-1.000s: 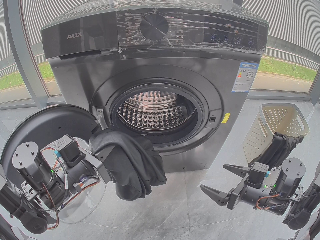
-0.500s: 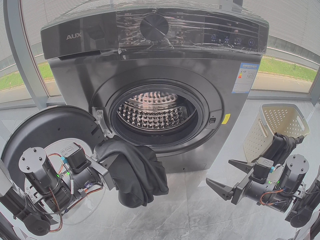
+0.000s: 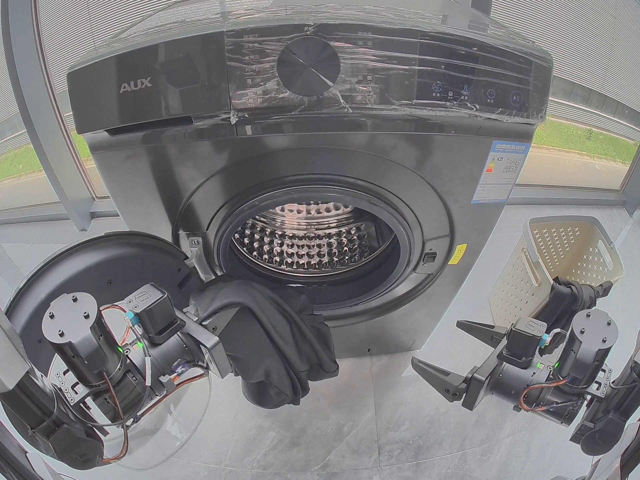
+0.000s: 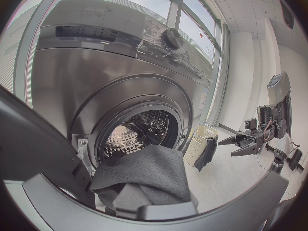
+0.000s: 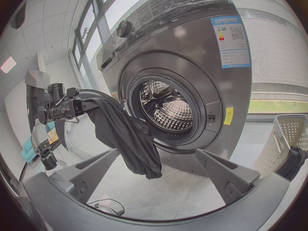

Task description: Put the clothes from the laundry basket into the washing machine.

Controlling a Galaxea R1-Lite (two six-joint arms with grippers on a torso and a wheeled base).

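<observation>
The grey washing machine [image 3: 300, 148] stands with its door [image 3: 87, 268] swung open to the left and its steel drum [image 3: 310, 235] bare. My left gripper [image 3: 217, 325] is shut on a black garment [image 3: 280, 348], which hangs just below and left of the opening's lower rim. From the left wrist, the garment [image 4: 150, 174] lies bunched before the drum. My right gripper [image 3: 437, 343] hangs open and holds nothing, low at the right, beside the cream laundry basket [image 3: 573, 248]. A dark garment [image 3: 567, 298] drapes over the basket's front rim.
The open door takes up the floor space at the lower left, close behind my left arm. Grey tiled floor [image 3: 373, 428] lies bare between the two arms. Window frames and glass run behind the machine.
The whole head view has shifted and the machine looks nearer, so the camera has moved. The left gripper with the black garment has edged slightly right. The right gripper stays open.
</observation>
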